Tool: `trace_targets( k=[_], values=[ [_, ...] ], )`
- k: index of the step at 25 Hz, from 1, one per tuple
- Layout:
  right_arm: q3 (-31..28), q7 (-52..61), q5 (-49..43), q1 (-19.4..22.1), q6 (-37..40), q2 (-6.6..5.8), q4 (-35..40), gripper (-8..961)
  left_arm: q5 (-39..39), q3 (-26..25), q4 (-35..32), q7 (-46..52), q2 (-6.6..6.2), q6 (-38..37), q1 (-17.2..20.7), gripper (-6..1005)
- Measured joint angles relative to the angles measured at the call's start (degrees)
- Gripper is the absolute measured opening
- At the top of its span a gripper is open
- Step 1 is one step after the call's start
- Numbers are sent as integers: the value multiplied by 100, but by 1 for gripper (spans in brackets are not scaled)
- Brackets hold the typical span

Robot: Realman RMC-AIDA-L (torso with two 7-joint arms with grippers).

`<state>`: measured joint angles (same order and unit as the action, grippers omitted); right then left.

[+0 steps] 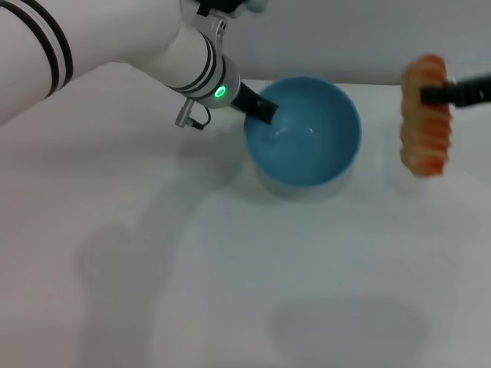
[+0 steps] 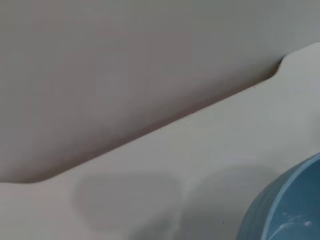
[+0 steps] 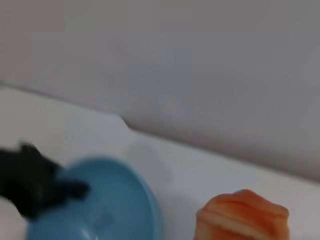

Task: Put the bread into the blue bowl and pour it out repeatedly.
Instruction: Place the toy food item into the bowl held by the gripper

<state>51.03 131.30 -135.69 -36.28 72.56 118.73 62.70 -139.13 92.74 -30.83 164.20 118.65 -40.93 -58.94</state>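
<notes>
Bread (image 1: 426, 116) hung in the air at the far right, well clear of the white table (image 1: 230, 291), pinched near its upper end by the right gripper (image 1: 431, 93), closed on the loaf. Loaf hung lengthwise, ridged side facing the camera. Blue bowl (image 1: 304, 132) sat upright at far centre, empty inside, to the left of the bread and apart from it. Left gripper (image 1: 265, 107) was at the bowl's left rim, dark fingers on the wall; it appeared clamped on the rim.

Step in hand, as judged: carry the loaf over the bowl and drop it in. To do it well, move left until the loaf is over the bowl's centre, lower it, and tilt it flatter so it does not catch the rim. Release low. Left gripper should hold the bowl steady.
</notes>
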Motion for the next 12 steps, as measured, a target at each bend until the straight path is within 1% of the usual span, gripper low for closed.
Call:
trace_targets(
  k=[4, 8, 10, 11, 12],
  values=[
    [181, -170, 523, -110, 27, -6, 159, 257, 118, 165, -23, 3, 29, -90, -6, 0],
    [439, -210, 907, -198, -127, -8, 115, 224, 484, 461, -15, 5, 35, -84, 7, 0],
    [856, -273, 1118, -221, -398, 0, -63, 211, 629, 598, -69, 5, 35, -76, 32, 0],
    [856, -273, 1118, -221, -398, 0, -63, 204, 629, 598, -69, 5, 35, -76, 32, 0],
    [991, -285, 1161, -231, -495, 1, -139, 197, 662, 629, -78, 6, 34, -76, 35, 0]
  ],
)
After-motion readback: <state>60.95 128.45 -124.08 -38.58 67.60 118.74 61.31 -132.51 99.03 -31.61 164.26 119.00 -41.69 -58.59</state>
